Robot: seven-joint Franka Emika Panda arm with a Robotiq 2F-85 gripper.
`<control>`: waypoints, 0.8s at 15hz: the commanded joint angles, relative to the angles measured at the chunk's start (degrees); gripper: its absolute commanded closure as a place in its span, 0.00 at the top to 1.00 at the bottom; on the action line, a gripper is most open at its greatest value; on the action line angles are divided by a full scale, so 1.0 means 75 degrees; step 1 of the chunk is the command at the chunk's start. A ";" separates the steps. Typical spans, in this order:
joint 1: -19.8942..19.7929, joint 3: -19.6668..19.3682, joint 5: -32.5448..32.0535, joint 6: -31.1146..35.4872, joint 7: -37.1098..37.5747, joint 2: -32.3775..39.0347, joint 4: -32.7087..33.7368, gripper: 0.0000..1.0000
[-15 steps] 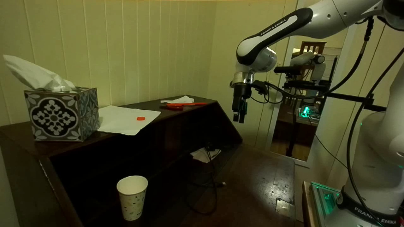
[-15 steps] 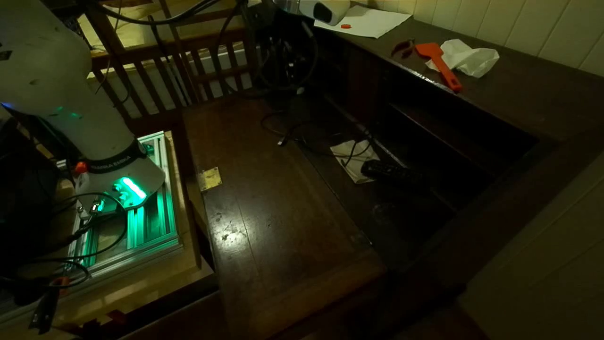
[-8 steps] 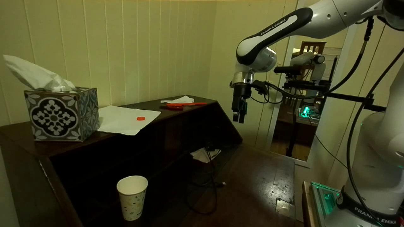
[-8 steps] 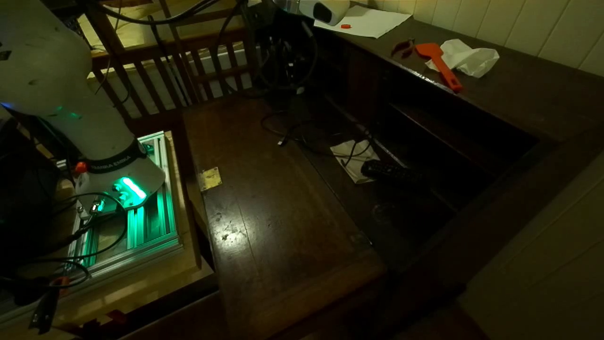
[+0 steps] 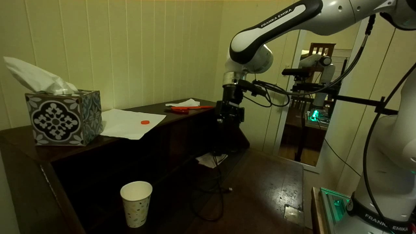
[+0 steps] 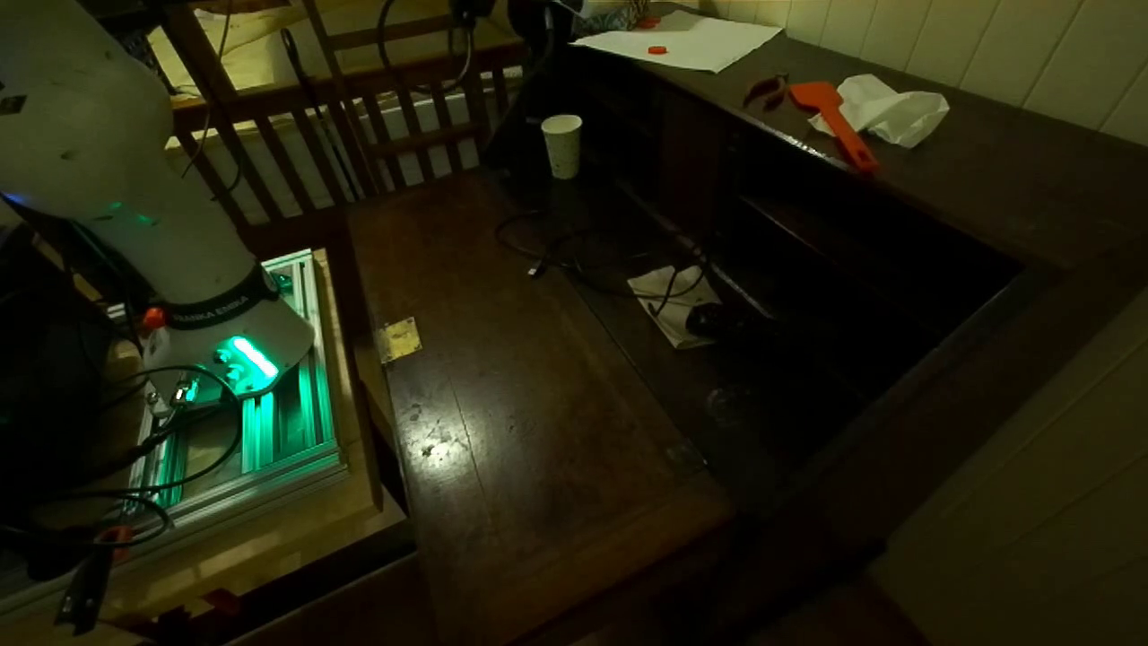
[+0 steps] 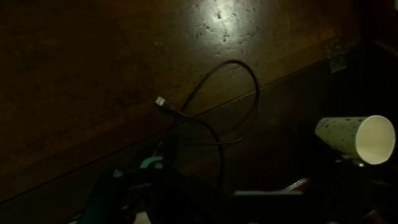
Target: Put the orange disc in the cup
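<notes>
The orange disc [image 5: 145, 122] is a small flat round piece on a white paper sheet on the desk's upper shelf; it also shows in another exterior view [image 6: 657, 50]. The white speckled paper cup [image 5: 136, 204] stands upright on the lower desk surface, below the shelf front. It also shows in an exterior view [image 6: 562, 148] and at the right of the wrist view [image 7: 374, 140]. My gripper [image 5: 229, 130] hangs in the air over the desk, right of the disc and cup in that view. Its fingers are dark against the desk; they look spread, with nothing visible between them.
A patterned tissue box [image 5: 61, 118] stands beside the paper sheet [image 5: 125, 125]. A red-orange tool [image 6: 839, 126] and crumpled tissue [image 6: 883, 109] lie on the shelf. Another small orange-red thing [image 6: 647, 22] lies near the box. A black cable [image 7: 256, 93] loops over the lower desk.
My arm has moved left in an exterior view, and the gripper has turned. The cup, formerly hidden behind the arm in an exterior view, now shows there. The disc has not moved.
</notes>
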 commanded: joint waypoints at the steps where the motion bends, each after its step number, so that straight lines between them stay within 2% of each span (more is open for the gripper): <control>1: 0.0375 0.0674 0.0429 0.0911 0.1450 -0.0219 -0.0338 1.00; 4: 0.0767 0.1265 0.0561 0.2855 0.2305 -0.0259 -0.0709 1.00; 7: 0.1084 0.1830 -0.0020 0.4778 0.3473 -0.0023 -0.1101 1.00; 9: 0.1254 0.2112 -0.0481 0.5665 0.3617 0.0031 -0.1458 1.00; 10: 0.1345 0.2124 -0.0499 0.5287 0.2954 0.0004 -0.1457 1.00; 12: 0.1353 0.2097 -0.0303 0.5168 0.3165 0.0101 -0.1300 1.00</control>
